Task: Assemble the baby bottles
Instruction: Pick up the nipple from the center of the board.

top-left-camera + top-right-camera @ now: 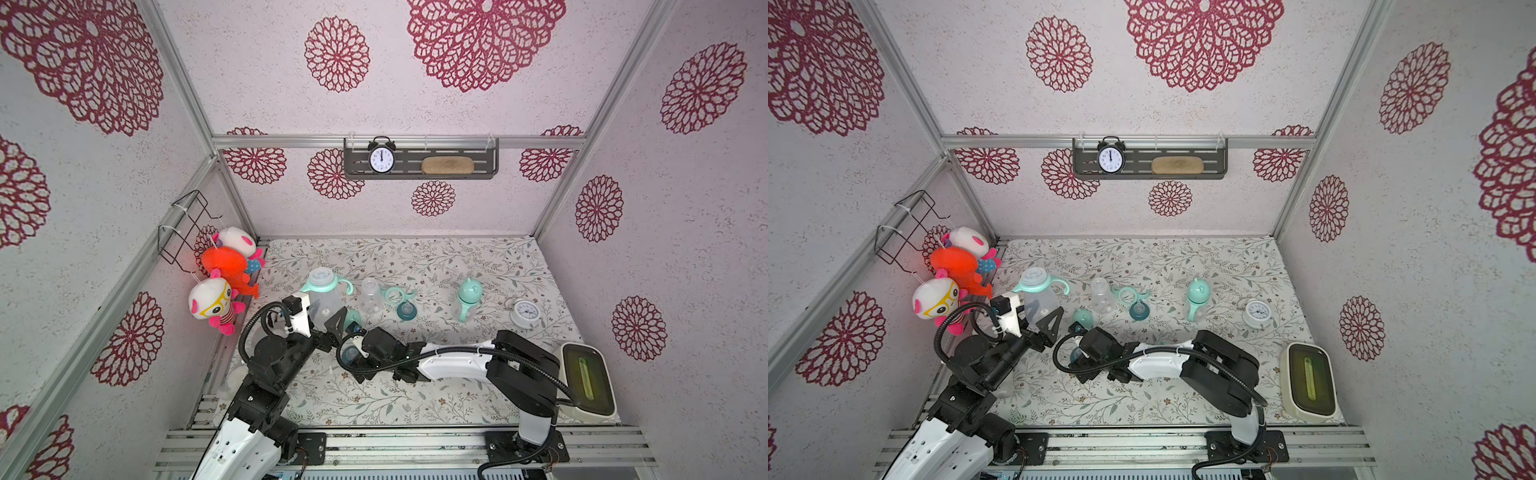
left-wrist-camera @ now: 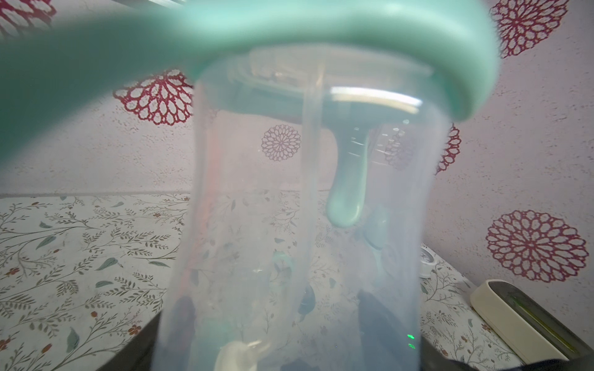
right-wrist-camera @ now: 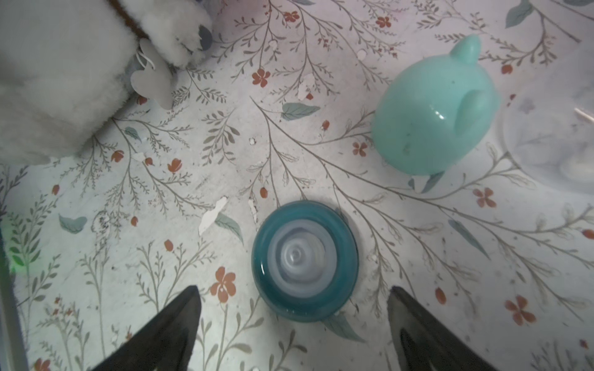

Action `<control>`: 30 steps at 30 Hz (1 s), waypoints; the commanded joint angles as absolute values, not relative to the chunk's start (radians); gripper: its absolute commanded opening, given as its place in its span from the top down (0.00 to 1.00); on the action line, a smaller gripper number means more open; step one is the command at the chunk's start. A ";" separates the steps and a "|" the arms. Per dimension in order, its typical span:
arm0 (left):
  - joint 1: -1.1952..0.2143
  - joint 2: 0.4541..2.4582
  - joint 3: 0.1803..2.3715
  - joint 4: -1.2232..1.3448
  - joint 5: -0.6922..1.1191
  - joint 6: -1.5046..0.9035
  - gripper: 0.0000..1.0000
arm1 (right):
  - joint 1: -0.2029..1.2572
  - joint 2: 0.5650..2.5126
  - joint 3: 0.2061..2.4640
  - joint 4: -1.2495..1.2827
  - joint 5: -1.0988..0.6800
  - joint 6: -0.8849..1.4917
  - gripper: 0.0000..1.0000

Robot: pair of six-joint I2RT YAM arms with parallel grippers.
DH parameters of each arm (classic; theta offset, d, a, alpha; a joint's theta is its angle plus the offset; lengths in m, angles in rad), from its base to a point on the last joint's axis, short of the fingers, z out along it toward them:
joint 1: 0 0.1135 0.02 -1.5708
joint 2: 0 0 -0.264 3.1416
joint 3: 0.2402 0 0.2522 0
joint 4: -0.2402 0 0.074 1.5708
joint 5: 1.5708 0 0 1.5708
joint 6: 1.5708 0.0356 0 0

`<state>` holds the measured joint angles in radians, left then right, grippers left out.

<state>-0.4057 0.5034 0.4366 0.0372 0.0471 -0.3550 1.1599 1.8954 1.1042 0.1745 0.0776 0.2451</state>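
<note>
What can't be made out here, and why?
Grip of the left hand: in its wrist view the held bottle fills the picture; fingers are dark blurs behind it.
The right hand: in both top views its wrist covers it and most of the nipple collar.
The white furry thing: cut off by the right wrist view's edge.
The white alarm clock: too small in both top views to read.

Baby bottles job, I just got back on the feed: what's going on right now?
The left gripper is shut on a clear bottle already wearing its mint handle ring. The right gripper hangs open over a dark teal nipple collar lying on the table, with a mint cap beside it. One assembled bottle stands to the right; a bare bottle, loose ring and second collar wait mid-table.
</note>
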 commanded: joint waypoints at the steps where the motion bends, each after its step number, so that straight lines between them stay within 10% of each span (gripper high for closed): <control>1: -0.395 0.494 0.459 0.043 0.077 -0.380 1.00 | 1.157 1.920 1.145 0.209 0.084 0.229 0.08; 30: -0.395 0.515 0.452 0.055 0.135 -0.402 1.00 | 1.155 2.047 1.181 0.184 0.150 0.274 0.38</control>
